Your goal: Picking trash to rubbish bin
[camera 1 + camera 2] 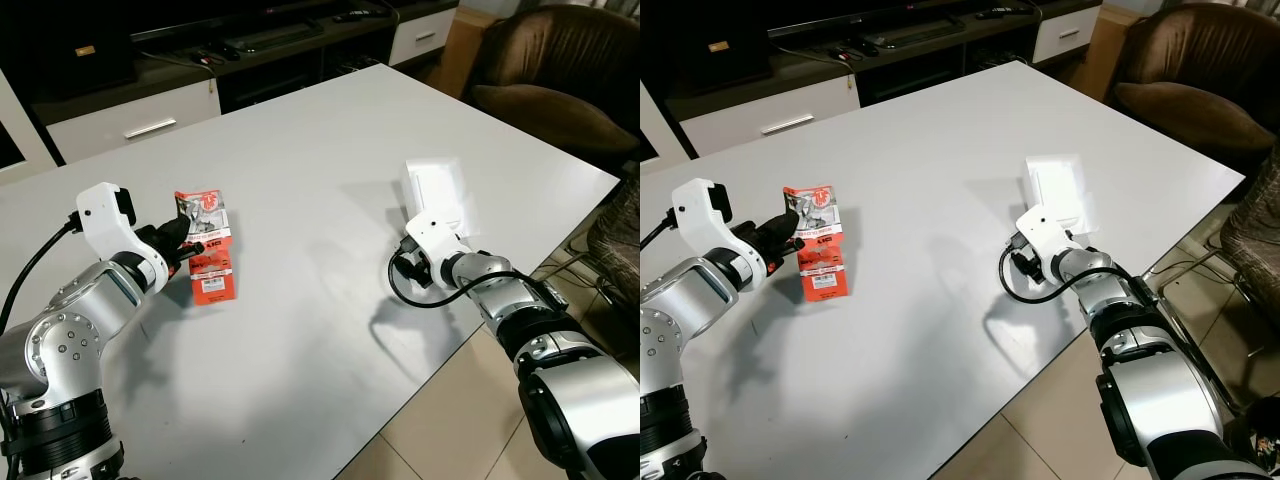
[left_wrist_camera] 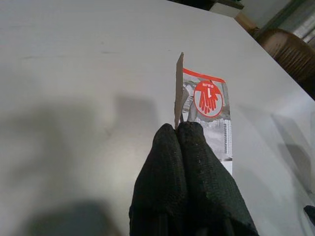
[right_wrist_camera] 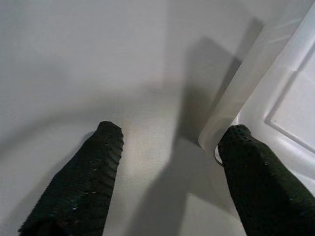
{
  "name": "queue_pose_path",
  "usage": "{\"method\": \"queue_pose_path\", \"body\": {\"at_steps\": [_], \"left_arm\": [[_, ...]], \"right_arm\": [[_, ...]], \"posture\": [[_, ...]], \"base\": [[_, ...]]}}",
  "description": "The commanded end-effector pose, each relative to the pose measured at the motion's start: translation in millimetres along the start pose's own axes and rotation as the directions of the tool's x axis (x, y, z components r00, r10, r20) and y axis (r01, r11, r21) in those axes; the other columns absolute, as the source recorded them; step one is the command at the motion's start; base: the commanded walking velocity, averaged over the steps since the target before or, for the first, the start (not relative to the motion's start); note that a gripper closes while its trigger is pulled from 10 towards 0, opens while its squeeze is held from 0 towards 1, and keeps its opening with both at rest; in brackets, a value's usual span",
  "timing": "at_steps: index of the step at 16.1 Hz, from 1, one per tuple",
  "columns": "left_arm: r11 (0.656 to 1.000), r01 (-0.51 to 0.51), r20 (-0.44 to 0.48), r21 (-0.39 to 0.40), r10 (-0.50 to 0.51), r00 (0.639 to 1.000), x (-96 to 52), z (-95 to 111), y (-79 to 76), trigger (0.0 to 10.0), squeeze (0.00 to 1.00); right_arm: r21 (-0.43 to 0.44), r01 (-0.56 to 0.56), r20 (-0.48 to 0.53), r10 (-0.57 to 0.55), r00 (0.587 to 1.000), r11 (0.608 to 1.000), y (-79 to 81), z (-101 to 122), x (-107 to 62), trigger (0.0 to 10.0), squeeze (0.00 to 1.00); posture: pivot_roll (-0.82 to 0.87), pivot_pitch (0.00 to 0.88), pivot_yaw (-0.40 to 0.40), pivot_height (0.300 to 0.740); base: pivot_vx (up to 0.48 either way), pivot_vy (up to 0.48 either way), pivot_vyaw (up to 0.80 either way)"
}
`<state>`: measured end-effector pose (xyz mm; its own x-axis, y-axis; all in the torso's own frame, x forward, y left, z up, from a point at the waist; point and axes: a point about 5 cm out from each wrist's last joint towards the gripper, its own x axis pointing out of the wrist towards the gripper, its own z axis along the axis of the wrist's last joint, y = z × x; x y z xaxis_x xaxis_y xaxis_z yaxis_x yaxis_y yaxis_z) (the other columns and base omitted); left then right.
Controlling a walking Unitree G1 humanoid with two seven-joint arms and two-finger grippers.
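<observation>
— What do you see beyond the worktop (image 1: 330, 180)?
— You've a dark TV unit (image 1: 200, 60) with white drawers behind it, a brown armchair (image 1: 555, 75) to the right, and tiled floor (image 1: 440, 430) below.

A home living room.
A white table (image 1: 330, 140) stands before a low TV cabinet (image 1: 130, 115) with white drawers, a brown armchair (image 1: 560, 80) beside it on tiled floor (image 1: 440, 420).

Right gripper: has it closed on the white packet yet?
No: in the right wrist view the right gripper stands open, with the white packet beside one finger.
</observation>
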<state>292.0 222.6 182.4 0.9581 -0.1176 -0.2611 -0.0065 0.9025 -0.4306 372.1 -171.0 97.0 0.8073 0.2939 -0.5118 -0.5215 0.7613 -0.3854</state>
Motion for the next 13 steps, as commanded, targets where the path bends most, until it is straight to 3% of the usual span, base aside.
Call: {"method": "queue_pose_path", "body": {"at_steps": [1,8,13], "left_arm": [[1.000,0.018,-0.016,0.014,-0.017,1.000,0.4,-1.3,-2.1,0.0,0.00],[1.000,0.007,0.009,0.025,-0.007,1.000,0.0,3.1,1.5,0.0,0.00],[0.999,0.011,0.013,0.035,-0.011,1.000,1.4,3.2,0.4,0.0,0.00]], "right_arm": [[-0.008,-0.030,-0.066,0.030,0.997,1.000,2.5,-12.1,-1.0,0.0,0.00],[0.021,0.117,0.009,-0.117,0.993,0.993,-16.5,-0.8,-5.0,0.0,0.00],[0.035,0.165,0.044,-0.167,0.985,0.986,-20.9,1.8,-6.5,0.0,0.00]], "posture": [[0.04,0.001,-0.032,0.740],[0.05,0.000,-0.042,0.740],[0.04,0.000,-0.037,0.740]], "base": [[0.000,0.000,0.00],[0.000,0.000,0.00],[0.000,0.000,0.00]]}}
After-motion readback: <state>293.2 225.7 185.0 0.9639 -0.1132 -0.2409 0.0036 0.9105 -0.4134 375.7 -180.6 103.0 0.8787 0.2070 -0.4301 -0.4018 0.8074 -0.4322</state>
